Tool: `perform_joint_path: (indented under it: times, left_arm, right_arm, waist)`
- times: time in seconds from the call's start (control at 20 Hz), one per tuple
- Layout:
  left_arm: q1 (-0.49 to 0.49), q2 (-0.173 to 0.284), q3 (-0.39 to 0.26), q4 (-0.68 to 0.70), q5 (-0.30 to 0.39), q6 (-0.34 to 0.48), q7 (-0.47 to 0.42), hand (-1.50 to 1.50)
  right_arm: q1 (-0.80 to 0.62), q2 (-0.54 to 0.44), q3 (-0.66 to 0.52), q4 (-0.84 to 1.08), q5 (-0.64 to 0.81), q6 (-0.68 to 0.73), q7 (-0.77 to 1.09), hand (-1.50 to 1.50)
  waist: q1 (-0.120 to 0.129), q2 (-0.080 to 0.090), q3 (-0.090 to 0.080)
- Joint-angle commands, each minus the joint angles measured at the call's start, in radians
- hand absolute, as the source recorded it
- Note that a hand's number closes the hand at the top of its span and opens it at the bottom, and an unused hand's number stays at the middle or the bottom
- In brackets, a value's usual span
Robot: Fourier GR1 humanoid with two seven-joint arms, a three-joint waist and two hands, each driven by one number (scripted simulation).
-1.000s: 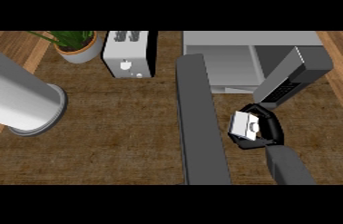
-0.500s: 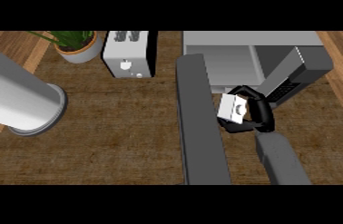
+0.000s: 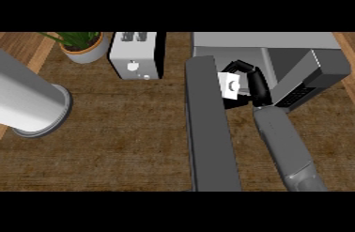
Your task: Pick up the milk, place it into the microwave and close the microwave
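So the milk (image 3: 229, 85) is a small white carton, and it's sitting in the right hand (image 3: 254, 85), black fingers curled around it from the right side and over the top. It's held up off the counter (image 3: 125, 132), right at the mouth of the microwave (image 3: 277, 52), which sits at the counter's far right corner. The microwave door (image 3: 210, 127) is swung wide open and sticks out toward the near edge, just left of the carton. The grey right forearm (image 3: 288, 146) runs up from the near edge beside that door. Further left along the far edge there's a white toaster (image 3: 137, 62) and a potted plant (image 3: 83, 45). The big grey cylinder at the left edge is an object standing on the counter; the left arm doesn't show.
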State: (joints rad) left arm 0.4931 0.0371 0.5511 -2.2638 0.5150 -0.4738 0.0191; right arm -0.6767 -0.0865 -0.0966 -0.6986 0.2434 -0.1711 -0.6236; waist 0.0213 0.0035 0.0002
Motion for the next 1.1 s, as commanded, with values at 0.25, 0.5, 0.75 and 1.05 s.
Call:
perform_joint_path:
  times: [0.25, 0.5, 0.75, 1.05]
  left_arm:
    - [-0.091, 0.029, -0.009, 0.067, -0.028, 0.002, 0.006, -1.50]
    - [-0.078, 0.019, -0.011, 0.060, -0.024, -0.024, -0.009, -1.50]
    - [-0.108, 0.028, -0.014, 0.066, -0.023, -0.003, 0.012, -1.50]
    - [-0.119, 0.031, -0.032, 0.114, -0.033, -0.047, -0.015, -1.50]
  right_arm:
    - [-0.255, -0.023, -0.068, 0.333, 0.076, -0.204, -0.005, 1.50]
    - [-0.324, -0.073, -0.105, 0.431, 0.077, -0.245, -0.025, 1.50]
    - [-0.344, -0.084, -0.121, 0.472, 0.093, -0.387, -0.036, 1.50]
    - [-0.391, -0.147, -0.097, 0.510, 0.147, -0.476, -0.049, 1.50]
  waist:
    - [0.032, 0.019, 0.001]
    - [0.058, 0.029, 0.002]
    - [0.067, 0.035, 0.003]
    - [0.094, 0.049, 0.002]
